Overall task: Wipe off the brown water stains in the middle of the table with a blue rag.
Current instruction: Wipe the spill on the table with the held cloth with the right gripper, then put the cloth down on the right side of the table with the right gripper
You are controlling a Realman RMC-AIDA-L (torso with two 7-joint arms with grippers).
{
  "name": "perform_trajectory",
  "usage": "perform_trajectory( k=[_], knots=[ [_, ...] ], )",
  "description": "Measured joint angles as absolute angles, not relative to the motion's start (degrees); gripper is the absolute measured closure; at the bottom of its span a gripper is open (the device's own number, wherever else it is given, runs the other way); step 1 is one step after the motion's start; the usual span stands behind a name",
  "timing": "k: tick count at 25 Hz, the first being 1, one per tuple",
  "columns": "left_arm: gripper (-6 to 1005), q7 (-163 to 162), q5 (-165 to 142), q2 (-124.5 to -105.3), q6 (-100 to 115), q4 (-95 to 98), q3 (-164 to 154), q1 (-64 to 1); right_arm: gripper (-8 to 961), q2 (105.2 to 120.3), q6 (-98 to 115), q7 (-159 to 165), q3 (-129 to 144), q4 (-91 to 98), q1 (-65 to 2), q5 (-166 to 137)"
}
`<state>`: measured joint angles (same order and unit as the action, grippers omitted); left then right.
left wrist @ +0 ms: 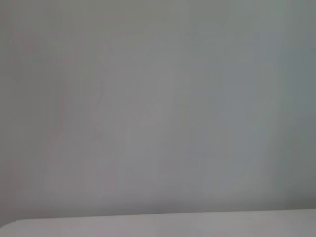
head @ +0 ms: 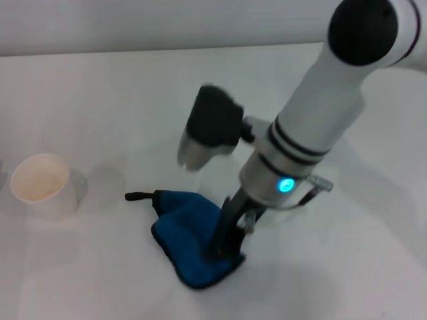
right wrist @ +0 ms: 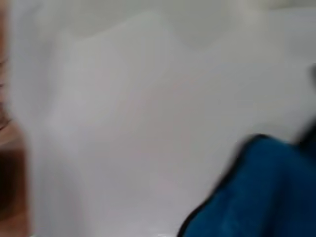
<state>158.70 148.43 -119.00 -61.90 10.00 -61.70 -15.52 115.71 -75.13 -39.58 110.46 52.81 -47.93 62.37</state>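
Cup, white paper, stands at the left on the white desk, well apart from the rest. Near the middle lies the blue rag, bunched, its black loop tab pointing toward the cup. The right tool presses down on the rag's right part, dark fingers clamped on the cloth. No brown stain can be made out. The left tool is out of view.

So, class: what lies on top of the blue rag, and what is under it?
The right gripper presses down on the bunched blue rag. The white table surrounds it. Whatever lies beneath the rag, brown stains included, is covered and cannot be seen.
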Motion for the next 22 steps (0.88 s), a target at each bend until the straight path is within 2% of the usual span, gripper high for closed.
perform_trajectory(
  k=[22],
  knots=[
    [123, 158.91, 148.47, -118.83, -60.97, 10.25, -61.70, -15.74, 929, 114.80, -66.77, -36.76, 66.10, 50.06, -38.88, 25.68]
  ],
)
